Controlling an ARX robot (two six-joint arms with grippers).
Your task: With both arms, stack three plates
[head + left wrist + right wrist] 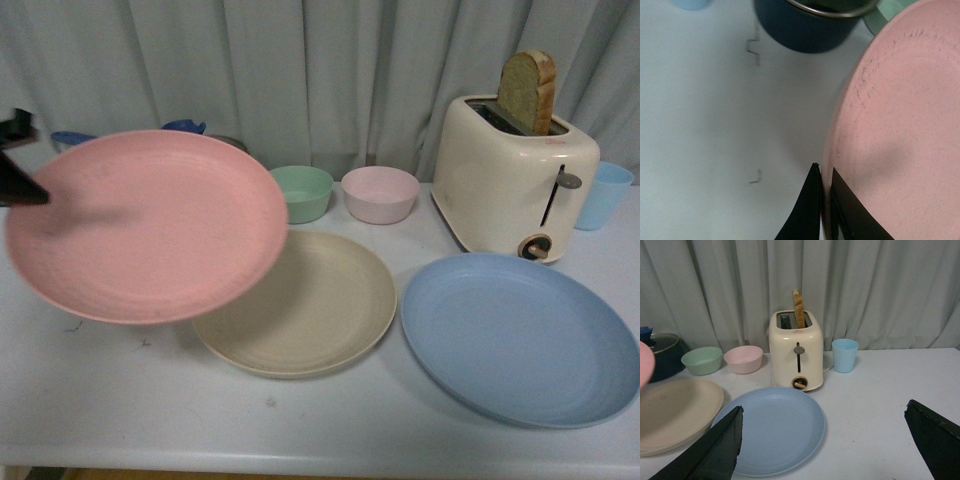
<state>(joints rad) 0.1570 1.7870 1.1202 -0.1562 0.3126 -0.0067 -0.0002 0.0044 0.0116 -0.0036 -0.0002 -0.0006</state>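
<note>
Front view: no stack yet. The pink plate (150, 225) is lifted at the left of the frame, partly over the cream plate (320, 310); the blue plate (520, 335) lies on the desk (300, 430), lower right.

Left wrist view: the left tool (824, 172) pinches the pink rim, nearly closed.

Right wrist view: the right tool (825, 407) is wide open, empty, near the blue plate.

The left gripper (22, 186) holds the pink plate (150, 225) raised at nine o'clock. The cream plate (320, 310) lies central, the blue plate (520, 335) at four o'clock.
</note>
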